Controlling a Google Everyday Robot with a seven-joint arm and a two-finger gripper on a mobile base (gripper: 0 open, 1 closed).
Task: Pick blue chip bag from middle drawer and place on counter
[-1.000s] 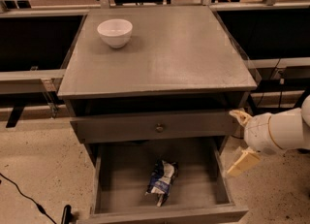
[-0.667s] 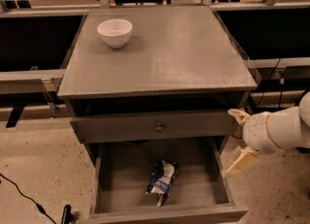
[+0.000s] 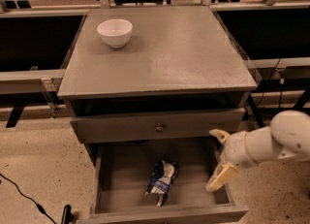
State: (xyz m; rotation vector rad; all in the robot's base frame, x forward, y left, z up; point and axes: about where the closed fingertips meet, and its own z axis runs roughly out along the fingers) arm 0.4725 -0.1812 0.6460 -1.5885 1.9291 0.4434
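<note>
The blue chip bag (image 3: pixel 161 181) lies on the floor of the pulled-out middle drawer (image 3: pixel 121 174), near its centre front. My gripper (image 3: pixel 219 156) is at the drawer's right side, to the right of the bag and apart from it. Its two cream fingers (image 3: pixel 221 176) are spread open and hold nothing. The grey counter (image 3: pixel 169 53) spans the cabinet top above the drawers.
A white bowl (image 3: pixel 115 32) stands at the counter's back left. The upper drawer front with a brass knob (image 3: pixel 159 128) sits slightly ajar and overhangs the back of the open drawer. A black cable (image 3: pixel 29 199) runs over the floor at the left.
My gripper has moved left and down, from beside the cabinet's right edge to the open drawer's right wall. The bag has not moved.
</note>
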